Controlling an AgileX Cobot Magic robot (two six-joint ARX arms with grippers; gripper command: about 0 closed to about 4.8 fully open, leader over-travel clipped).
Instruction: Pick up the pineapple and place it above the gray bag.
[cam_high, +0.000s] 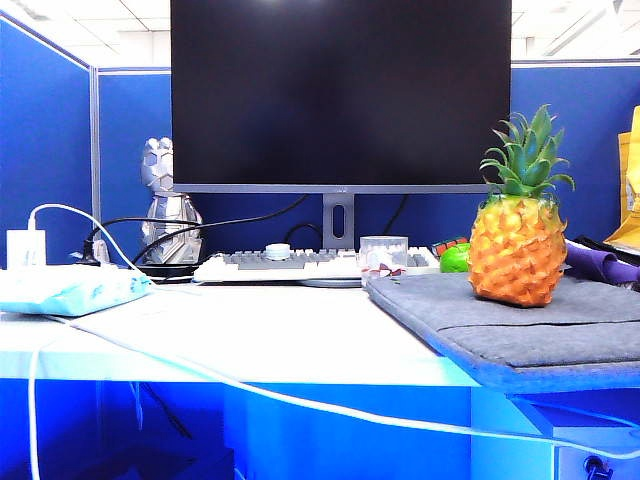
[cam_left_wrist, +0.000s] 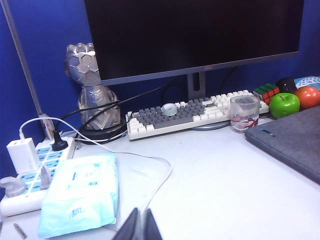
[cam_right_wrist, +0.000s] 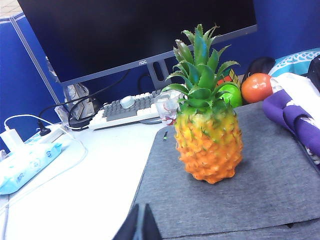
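The pineapple (cam_high: 517, 247) (cam_right_wrist: 208, 141), orange-yellow with a spiky green crown, stands upright on the gray bag (cam_high: 560, 325) (cam_right_wrist: 240, 190) at the right of the table. My right gripper (cam_right_wrist: 141, 214) is shut and empty, well short of the pineapple, over the bag's near edge. My left gripper (cam_left_wrist: 140, 219) is shut too, holding nothing, above the white table near a pale blue wipes pack (cam_left_wrist: 80, 192). A corner of the gray bag (cam_left_wrist: 295, 140) shows in the left wrist view. Neither gripper appears in the exterior view.
A monitor (cam_high: 340, 95), keyboard (cam_high: 290, 265) and glass cup (cam_high: 383, 252) stand behind. A green apple (cam_right_wrist: 231, 94) and an orange fruit (cam_right_wrist: 256, 87) lie past the bag, purple cloth (cam_right_wrist: 295, 120) beside it. A power strip (cam_left_wrist: 30, 175), white cable (cam_high: 250, 385) and silver figurine (cam_high: 170, 215) occupy the left.
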